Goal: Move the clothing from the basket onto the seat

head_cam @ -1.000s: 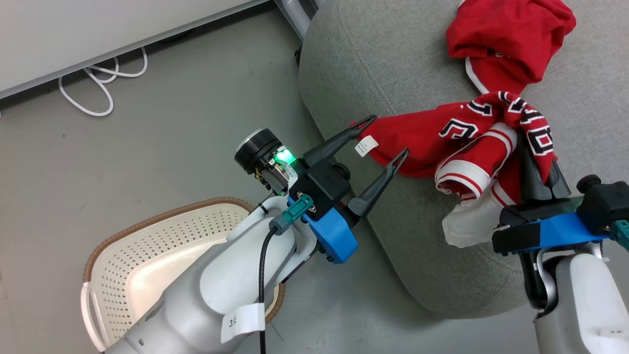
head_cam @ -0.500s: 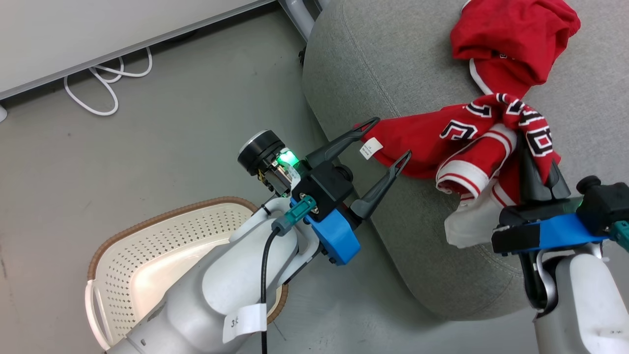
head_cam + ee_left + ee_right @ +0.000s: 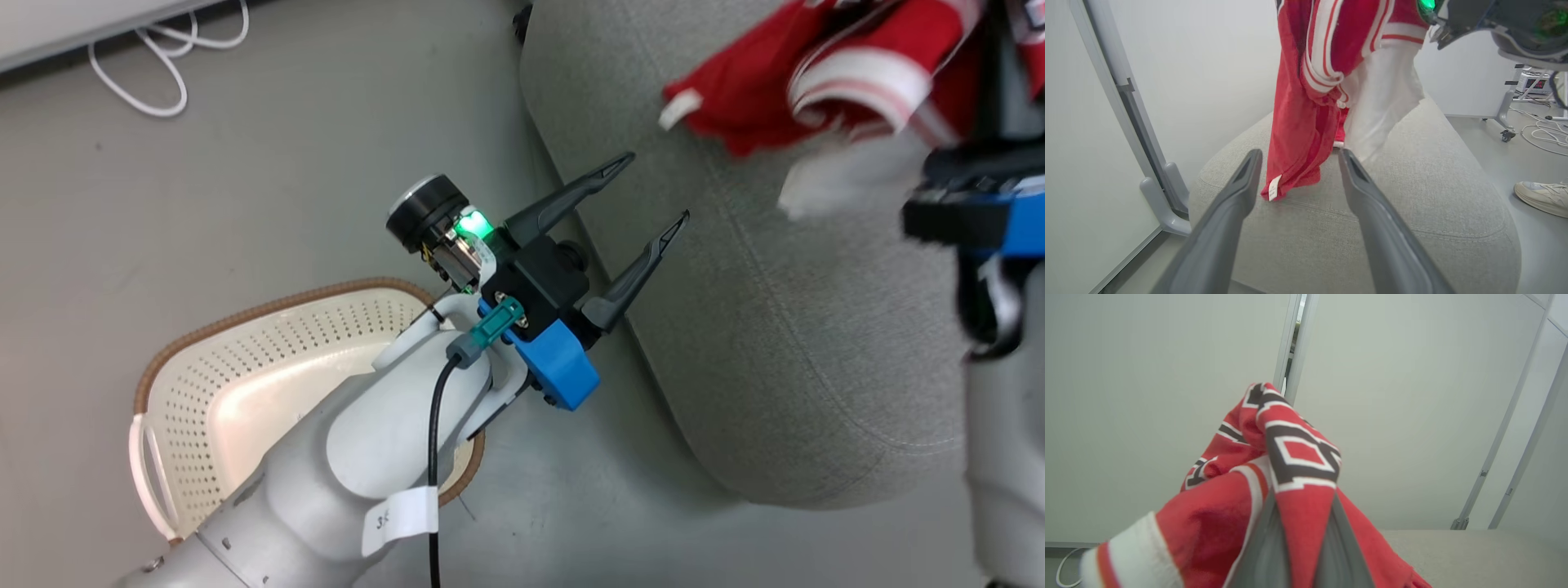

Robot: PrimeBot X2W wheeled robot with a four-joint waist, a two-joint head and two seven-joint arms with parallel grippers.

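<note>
The clothing (image 3: 759, 77), a red jersey with white striped trim, hangs bunched from my right gripper (image 3: 994, 73), which is shut on it above the seat (image 3: 816, 327). In the right wrist view the fabric (image 3: 1298, 457) wraps over the shut fingers (image 3: 1265, 547). From the left wrist, the clothing (image 3: 1306, 102) hangs down with its labelled lower end touching the grey seat (image 3: 1412, 212). My left gripper (image 3: 653, 189) is open and holds nothing, at the seat's near edge and apart from the cloth. The basket (image 3: 269, 306) stands on the floor at lower left, partly covered by my left forearm.
A white cable (image 3: 155, 73) lies looped on the grey floor by a white panel at upper left. A panel's grey foot (image 3: 1163, 204) stands left of the seat. A person's shoe (image 3: 1539, 196) rests on the floor to its right.
The head camera has shifted. My right gripper has lifted the clothing up and away from the left gripper, so the cloth now hangs instead of lying spread. The left gripper stays open.
</note>
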